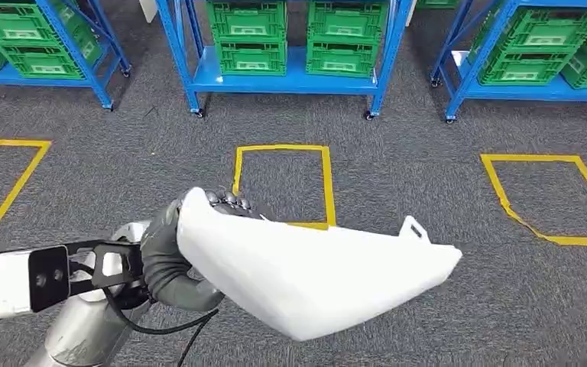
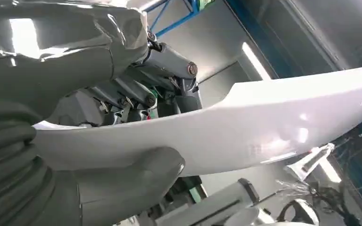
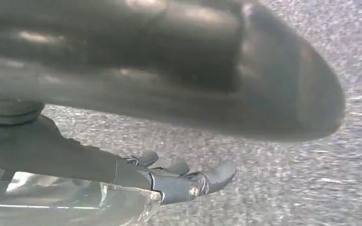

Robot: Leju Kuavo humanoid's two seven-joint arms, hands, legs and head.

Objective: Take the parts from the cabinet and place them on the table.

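1. Left hand (image 1: 170, 256): grips one end of a single white part (image 1: 313, 275), the thumb under the panel and the darker fingers (image 1: 228, 200) curled over its upper edge.
2. White part: one long, curved, glossy panel, held above the floor (image 1: 428, 321). It reaches from the left hand out to the robot's right and narrows to a blunt tip at the far end. One small white tab (image 1: 413, 228) stands on its upper edge near that tip.
3. Left wrist view: the thick grey thumb (image 2: 141, 172) presses on one face of the white part (image 2: 264, 127), and the fingers (image 2: 136, 92) fold onto the opposite face.
4. Right hand (image 3: 179, 181): hangs over the grey carpet; its fingers are partly curled and hold nothing. The picture is partly blurred, but the fingers can be seen to be apart, not closed.
5. Floor markings: three yellow tape squares lie beyond the left hand; the middle square (image 1: 281, 147) is just past the fingers.
6. Shelving: three blue racks stand far beyond the hand. The middle rack (image 1: 283, 80) carries four green crates (image 1: 249, 38), stacked two by two.
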